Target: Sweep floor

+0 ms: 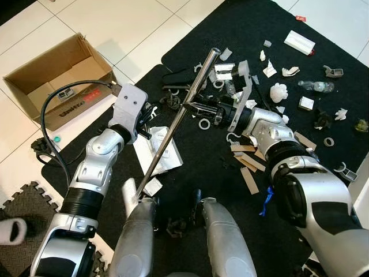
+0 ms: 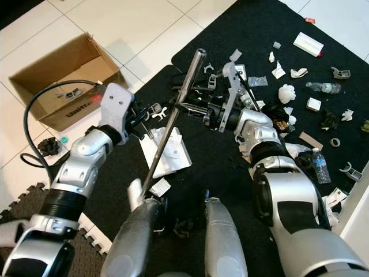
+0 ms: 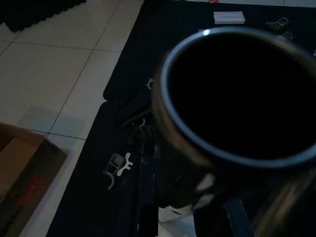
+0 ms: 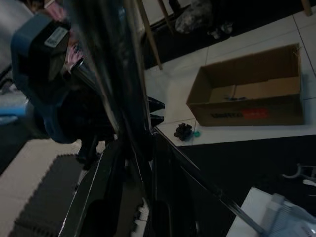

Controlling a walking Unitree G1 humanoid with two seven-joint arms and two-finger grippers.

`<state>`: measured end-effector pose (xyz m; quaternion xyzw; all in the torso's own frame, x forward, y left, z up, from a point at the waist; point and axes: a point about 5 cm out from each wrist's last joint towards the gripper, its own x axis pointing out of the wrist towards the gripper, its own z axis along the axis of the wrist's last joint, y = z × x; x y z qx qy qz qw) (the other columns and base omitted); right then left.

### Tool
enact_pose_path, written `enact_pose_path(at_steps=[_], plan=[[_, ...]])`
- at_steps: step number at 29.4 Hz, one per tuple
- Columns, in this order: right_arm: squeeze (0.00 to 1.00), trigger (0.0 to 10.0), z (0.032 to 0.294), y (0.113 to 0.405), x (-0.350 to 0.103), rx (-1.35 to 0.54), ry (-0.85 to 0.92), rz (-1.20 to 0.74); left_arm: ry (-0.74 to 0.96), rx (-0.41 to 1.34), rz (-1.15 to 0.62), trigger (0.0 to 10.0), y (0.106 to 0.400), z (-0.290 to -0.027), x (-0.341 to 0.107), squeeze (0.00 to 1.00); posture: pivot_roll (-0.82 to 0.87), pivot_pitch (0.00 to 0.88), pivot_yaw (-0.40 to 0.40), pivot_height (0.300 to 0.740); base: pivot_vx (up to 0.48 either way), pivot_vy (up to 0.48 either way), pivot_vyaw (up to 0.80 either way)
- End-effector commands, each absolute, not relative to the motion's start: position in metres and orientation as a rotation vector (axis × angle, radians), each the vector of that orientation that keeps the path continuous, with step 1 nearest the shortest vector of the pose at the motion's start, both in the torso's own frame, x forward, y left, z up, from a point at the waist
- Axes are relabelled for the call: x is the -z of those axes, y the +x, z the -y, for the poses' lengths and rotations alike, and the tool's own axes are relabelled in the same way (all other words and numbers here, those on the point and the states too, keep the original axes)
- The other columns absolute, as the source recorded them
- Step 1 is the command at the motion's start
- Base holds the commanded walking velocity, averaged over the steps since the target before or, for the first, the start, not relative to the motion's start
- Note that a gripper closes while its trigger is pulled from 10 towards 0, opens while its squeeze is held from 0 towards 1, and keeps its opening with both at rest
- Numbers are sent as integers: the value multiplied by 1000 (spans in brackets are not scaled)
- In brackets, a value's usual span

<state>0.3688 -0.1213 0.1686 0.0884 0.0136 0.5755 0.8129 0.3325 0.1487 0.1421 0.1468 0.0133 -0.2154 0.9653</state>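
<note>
Black mat (image 1: 242, 34), white tiles (image 1: 115, 23), brown cardboard box (image 1: 52, 75).

Broom handle (image 1: 176, 118) lower end hidden behind robot's legs (image 1: 138, 236)

Open cardboard box (image 1: 55, 78) on white tile, beside black mat (image 1: 242, 34). Grey foam puzzle mat (image 1: 23, 202) near box.

One cardboard box (image 1: 57, 81) sits on the tiled floor (image 1: 132, 23). One metal pole (image 1: 179, 115) crosses one black mat (image 1: 242, 34). Two plastic bottles (image 2: 320, 87) (image 2: 320, 165) lie among scattered litter, with one white flat box (image 1: 299, 41).
</note>
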Motion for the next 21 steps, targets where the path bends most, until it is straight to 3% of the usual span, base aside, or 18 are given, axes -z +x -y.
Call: enact_pose_path(at_steps=[1,5,8,15,18,21], plan=[[0,10000,122,365,-162,-1250,160,-43,289,424,-206,10000,322,-155,-102,0,133,327,-54,740,0,0,0],[0,10000,121,369,-161,-1145,-6,-32,285,428,-205,10000,322,-154,-102,0,131,326,-56,740,0,0,0],[0,10000,123,374,-165,-1069,-35,-7,283,429,-205,10000,322,-154,-102,0,132,329,-56,740,0,0,0],[0,10000,125,375,-171,-1093,-71,12,280,428,-208,10000,320,-154,-101,0,133,331,-60,740,0,0,0],[0,10000,121,377,-181,-1043,-173,113,277,430,-209,10000,320,-152,-99,0,132,331,-60,740,0,0,0],[0,10000,119,380,-189,-1026,-162,157,276,434,-207,10000,321,-150,-100,0,132,331,-60,740,0,0,0]])
